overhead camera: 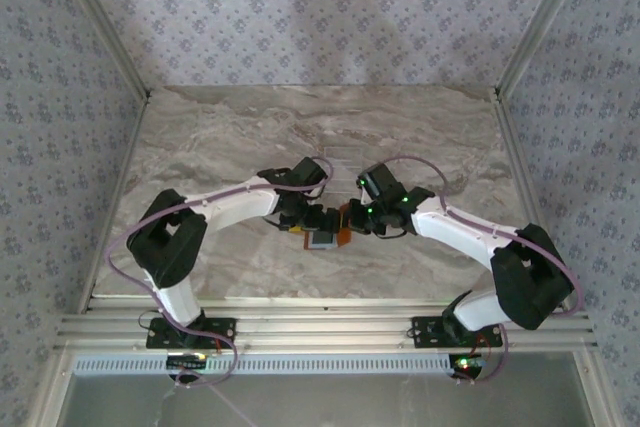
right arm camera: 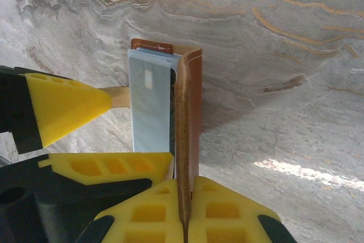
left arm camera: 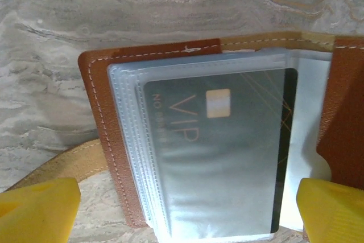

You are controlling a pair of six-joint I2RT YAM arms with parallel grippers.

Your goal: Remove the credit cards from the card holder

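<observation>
Right gripper (right arm camera: 183,211) clamps holder (right arm camera: 191,112) flap at centre of tabletop (overhead camera: 220,127). Left gripper (left arm camera: 185,211) stands open astride card (left arm camera: 222,152). Risk: pinching sleeve (left arm camera: 124,140) too, dragging holder free.

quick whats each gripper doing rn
left gripper: open, holding nothing, fingers either side of the card holder
right gripper: shut on the card holder's cover

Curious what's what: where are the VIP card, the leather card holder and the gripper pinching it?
VIP card (left arm camera: 219,157), left wrist view, middle of its face.
card holder (left arm camera: 98,101), left wrist view, brown leather cover's left side.
right gripper (right arm camera: 183,192), right wrist view, between its yellow fingertips.
</observation>
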